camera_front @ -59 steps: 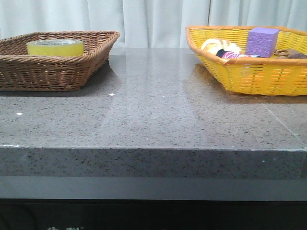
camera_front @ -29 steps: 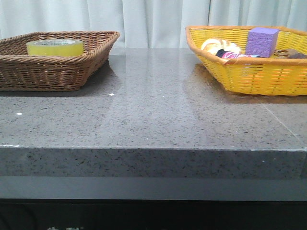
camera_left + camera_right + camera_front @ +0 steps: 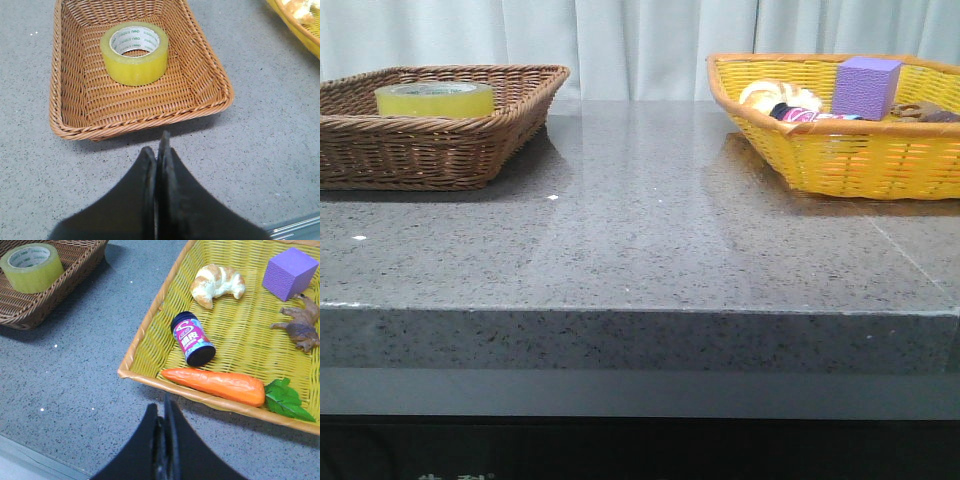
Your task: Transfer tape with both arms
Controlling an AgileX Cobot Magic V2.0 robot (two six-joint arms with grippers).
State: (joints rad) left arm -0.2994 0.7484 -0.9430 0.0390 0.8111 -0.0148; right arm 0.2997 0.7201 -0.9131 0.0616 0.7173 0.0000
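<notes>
On your far left, at the back left corner of the worktop [image 3: 640, 250], you have the brown wicker basket [image 3: 440, 150]. The tape [image 3: 434, 99] lies flat inside it with its core hole facing up, toward the back of the basket and apart from the walls. From the left wrist camera you can see the left end effector [image 3: 159, 155] with its two fingers pressed together, nothing between them, held over bare worktop just outside the basket's near rim and clear of the tape.

The middle of the worktop lies between the two baskets, which stand well apart.

The right end effector [image 3: 162, 415] also has its fingers pressed together and holds nothing; it sits over the worktop just outside the rim of the yellow basket [image 3: 840, 160], which stands at the back right corner. Inside that basket you have a croissant [image 3: 216, 284], a purple cube [image 3: 290, 273], a small dark bottle with a pink label [image 3: 192, 338] lying on its side, a carrot [image 3: 215, 384] with a green leaf along the rim nearest the end effector, and a grey-brown animal figure [image 3: 300, 327].
</notes>
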